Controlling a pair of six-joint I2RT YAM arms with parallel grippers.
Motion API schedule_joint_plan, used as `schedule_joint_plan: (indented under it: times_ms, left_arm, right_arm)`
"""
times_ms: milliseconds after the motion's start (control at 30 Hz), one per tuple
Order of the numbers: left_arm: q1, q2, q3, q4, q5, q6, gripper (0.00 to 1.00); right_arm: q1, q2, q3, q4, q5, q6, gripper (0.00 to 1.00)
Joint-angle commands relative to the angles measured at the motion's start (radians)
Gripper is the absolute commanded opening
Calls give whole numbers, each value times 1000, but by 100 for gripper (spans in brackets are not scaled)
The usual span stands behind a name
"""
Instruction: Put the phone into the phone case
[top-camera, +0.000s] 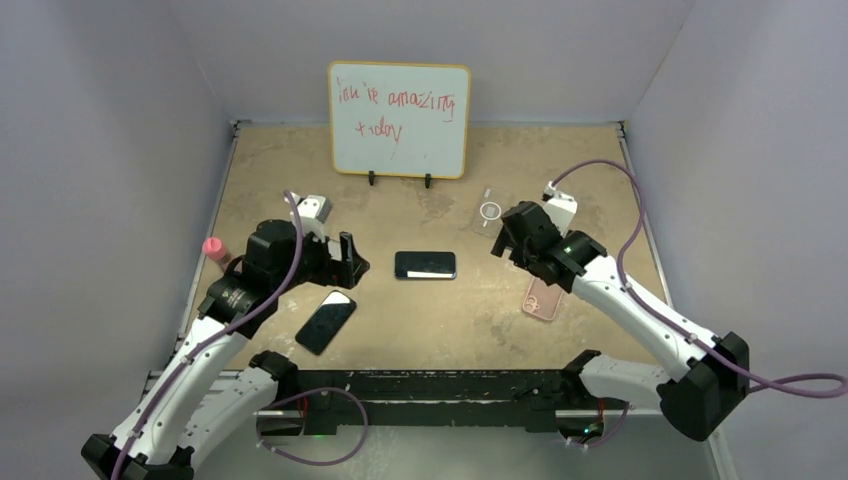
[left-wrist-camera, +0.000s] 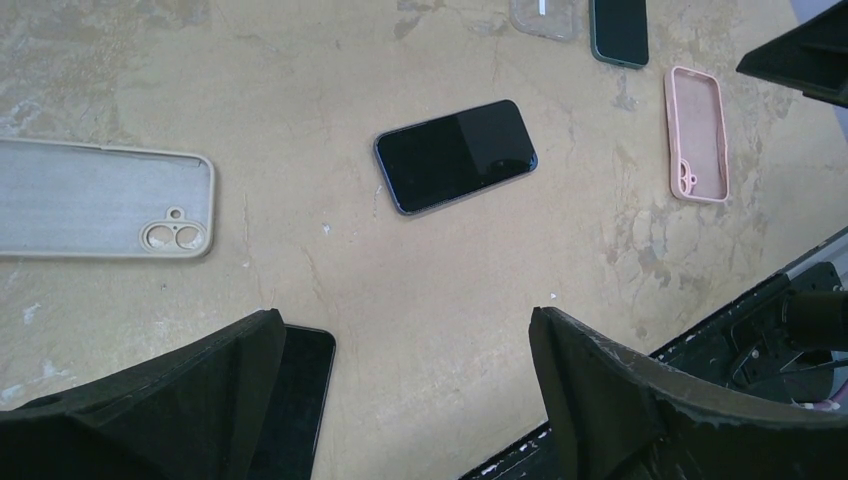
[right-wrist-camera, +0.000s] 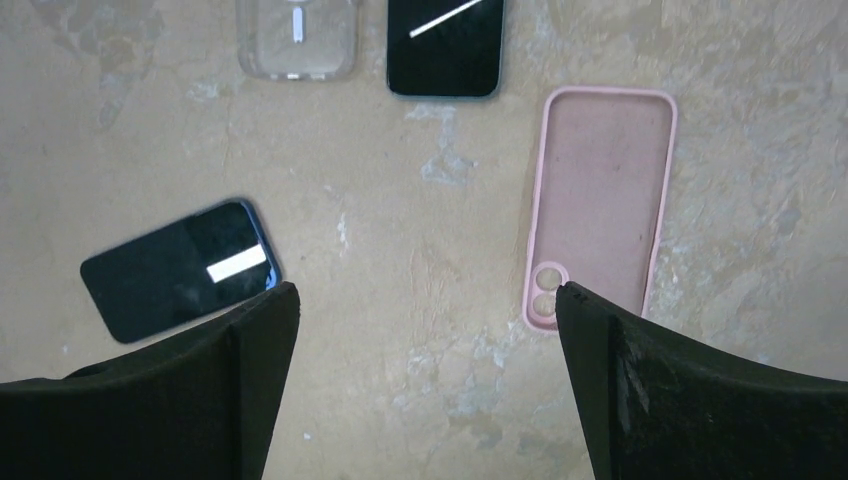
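A dark phone lies flat mid-table; it also shows in the left wrist view and in the right wrist view. A second dark phone lies near the front left, partly under my left finger in the left wrist view. A third phone lies beside a clear case. A pink case lies open side up, also seen in the right wrist view. A beige case lies to the left. My left gripper and right gripper are both open and empty above the table.
A whiteboard with red writing stands at the back. A small pink object sits at the table's left edge. Purple-grey walls close in three sides. A black rail runs along the front edge.
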Motion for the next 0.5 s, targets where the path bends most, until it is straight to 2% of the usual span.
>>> schedule_joint_plan:
  times_ms: [0,67,267,467]
  left_arm:
    - [5,-14,-8,37,-1,6,98]
    - [5,-18,-11,41,0,6,97]
    - [5,-26,-12,40,2,4,97]
    - [5,-34,-15,41,4,3,97]
  right_arm:
    - [-18,63,53,125,116,-145,99]
    - [-50,100,53,172,114,-185,99]
    - [-229,210,30,333,-54,-286,99]
    - [-298,385,91,380,-110,-319,98]
